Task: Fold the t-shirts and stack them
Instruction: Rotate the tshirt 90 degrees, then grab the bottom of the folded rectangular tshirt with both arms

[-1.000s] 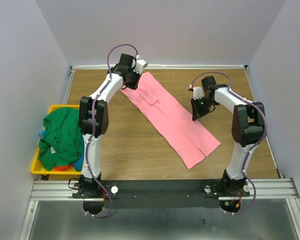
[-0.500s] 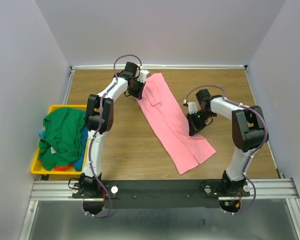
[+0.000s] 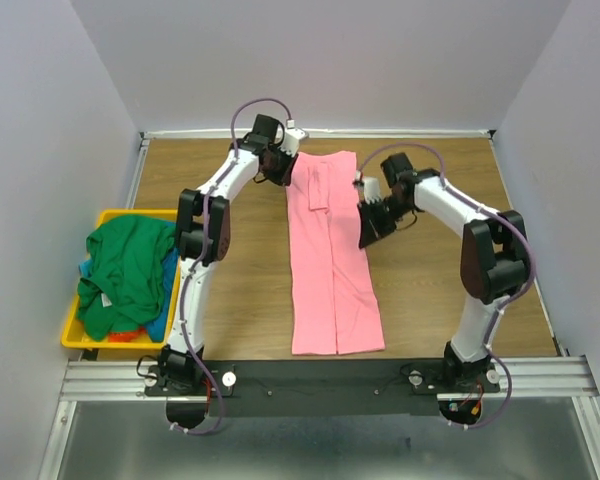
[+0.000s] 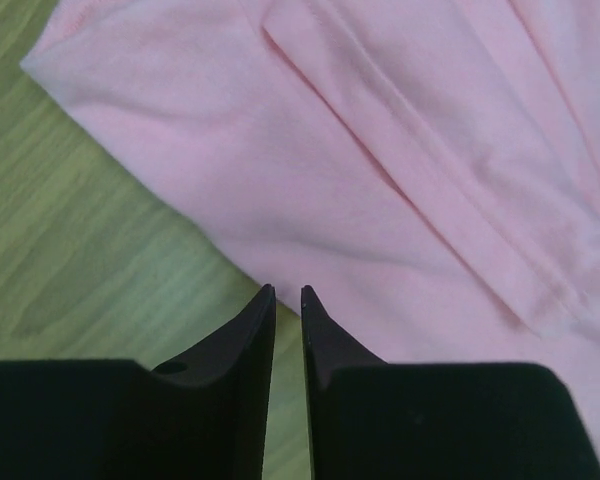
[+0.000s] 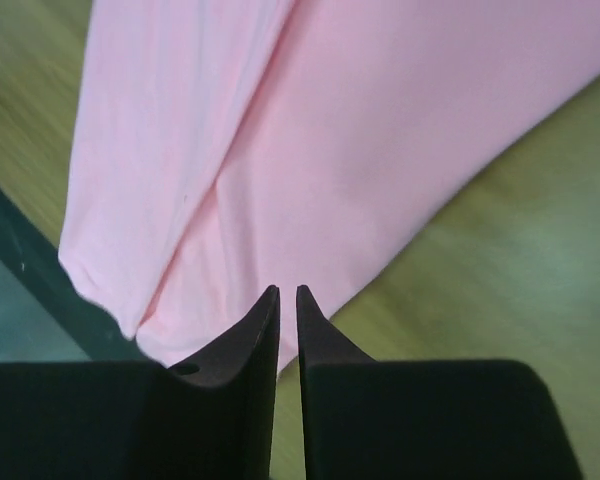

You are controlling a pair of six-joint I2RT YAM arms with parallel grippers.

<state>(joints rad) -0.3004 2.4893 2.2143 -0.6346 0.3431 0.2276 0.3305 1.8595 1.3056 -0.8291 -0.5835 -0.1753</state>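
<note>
Pink t-shirt (image 3: pixel 330 250) has swung round since a second ago: it was diagonal, now you've got it lying straight down the table (image 3: pixel 230 290), hem at the near edge. Green t-shirt (image 3: pixel 125 275) is unmoved in the yellow bin (image 3: pixel 115 215). Left gripper (image 4: pixel 288 290) is at the far-left corner and right gripper (image 5: pixel 288 288) at the right edge. Both sets of fingers are nearly together; can't tell if they're pinching cloth.
</note>
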